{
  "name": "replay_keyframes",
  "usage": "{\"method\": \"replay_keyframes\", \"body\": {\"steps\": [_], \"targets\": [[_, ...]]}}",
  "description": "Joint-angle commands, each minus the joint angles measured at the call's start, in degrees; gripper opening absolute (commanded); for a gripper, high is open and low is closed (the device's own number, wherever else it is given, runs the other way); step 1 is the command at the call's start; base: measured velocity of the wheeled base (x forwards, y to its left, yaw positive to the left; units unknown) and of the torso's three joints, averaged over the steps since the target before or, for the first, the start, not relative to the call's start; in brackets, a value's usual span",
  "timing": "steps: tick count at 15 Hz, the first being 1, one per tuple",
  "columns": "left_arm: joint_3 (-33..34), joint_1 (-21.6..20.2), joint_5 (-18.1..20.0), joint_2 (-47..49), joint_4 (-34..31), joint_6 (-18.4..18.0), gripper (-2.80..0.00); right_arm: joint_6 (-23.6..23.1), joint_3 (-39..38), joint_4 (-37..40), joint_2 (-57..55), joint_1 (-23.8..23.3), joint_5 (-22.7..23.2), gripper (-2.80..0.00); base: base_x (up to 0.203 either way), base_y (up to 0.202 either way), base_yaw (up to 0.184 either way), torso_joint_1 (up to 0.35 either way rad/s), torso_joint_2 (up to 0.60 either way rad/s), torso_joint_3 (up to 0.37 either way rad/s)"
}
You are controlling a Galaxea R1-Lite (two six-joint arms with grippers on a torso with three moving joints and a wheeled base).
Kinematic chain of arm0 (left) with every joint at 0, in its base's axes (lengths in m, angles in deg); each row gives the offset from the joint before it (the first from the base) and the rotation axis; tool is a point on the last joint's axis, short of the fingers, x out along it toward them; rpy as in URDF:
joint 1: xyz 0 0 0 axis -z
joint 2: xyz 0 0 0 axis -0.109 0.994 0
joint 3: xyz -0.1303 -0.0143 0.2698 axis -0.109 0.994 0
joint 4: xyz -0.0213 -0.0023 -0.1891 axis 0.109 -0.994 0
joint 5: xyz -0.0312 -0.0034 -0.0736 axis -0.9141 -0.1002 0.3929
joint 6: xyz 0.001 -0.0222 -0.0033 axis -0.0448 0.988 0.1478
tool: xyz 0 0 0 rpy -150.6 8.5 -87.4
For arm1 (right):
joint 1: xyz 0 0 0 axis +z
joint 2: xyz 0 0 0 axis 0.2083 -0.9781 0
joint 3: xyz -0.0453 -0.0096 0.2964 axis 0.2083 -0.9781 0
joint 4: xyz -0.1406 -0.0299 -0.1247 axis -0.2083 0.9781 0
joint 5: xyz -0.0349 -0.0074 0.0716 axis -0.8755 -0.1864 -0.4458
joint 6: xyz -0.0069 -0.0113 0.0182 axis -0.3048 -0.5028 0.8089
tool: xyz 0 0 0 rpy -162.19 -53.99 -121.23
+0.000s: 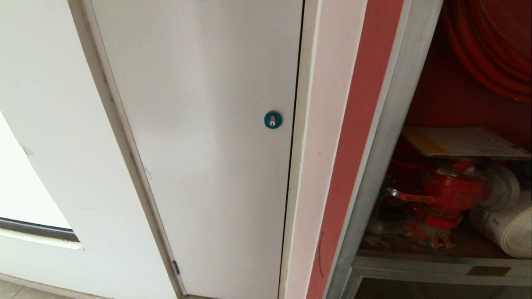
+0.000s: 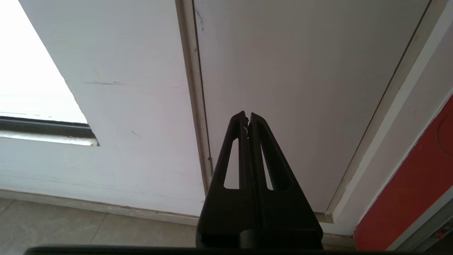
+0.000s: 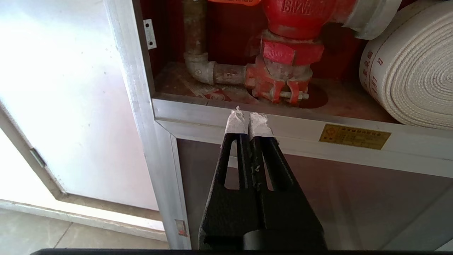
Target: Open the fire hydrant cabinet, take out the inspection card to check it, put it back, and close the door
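Note:
The fire hydrant cabinet [image 1: 384, 141] stands open at the right of the head view, its red inside showing. The pale inspection card [image 1: 461, 142], yellowish at one end, lies flat on top of the red valve [image 1: 453, 189]. A red hose reel [image 1: 490, 45] hangs above. The cabinet's glass door is out of view. My right gripper [image 3: 248, 118] is shut and empty, its white-taped tips level with the silver sill [image 3: 198, 113] below the valve [image 3: 293, 21]. My left gripper [image 2: 247, 117] is shut and empty, facing the plain white door [image 2: 300, 88]. Neither gripper shows in the head view.
A rolled white hose [image 1: 505, 224] lies right of the valve. Below the sill with a brass plate is a dark panel [image 3: 354, 198]. Left of the cabinet is the white door [image 1: 199, 145] with a blue round lock [image 1: 273, 119]. Tiled floor [image 2: 53, 226] runs below.

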Motion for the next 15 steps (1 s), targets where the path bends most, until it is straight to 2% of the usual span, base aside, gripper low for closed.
{"method": "replay_keyframes", "body": {"steps": [1,10,15], "targets": [[0.1,0.0,0.0,0.0,0.0,0.0,-2.8,0.0,-0.1,0.0,-0.1,0.0,0.0,-2.8,0.0,0.0,0.0,0.0,0.0,0.0],[0.1,0.0,0.0,0.1,0.1,0.0,-2.8,0.0,-0.1,0.0,-0.1,0.0,0.0,-2.8,0.0,0.0,0.0,0.0,0.0,0.0],[0.1,0.0,0.0,0.0,0.0,0.0,-2.8,0.0,-0.1,0.0,-0.1,0.0,0.0,-2.8,-0.163,0.0,0.001,0.004,0.0,0.004]]}}
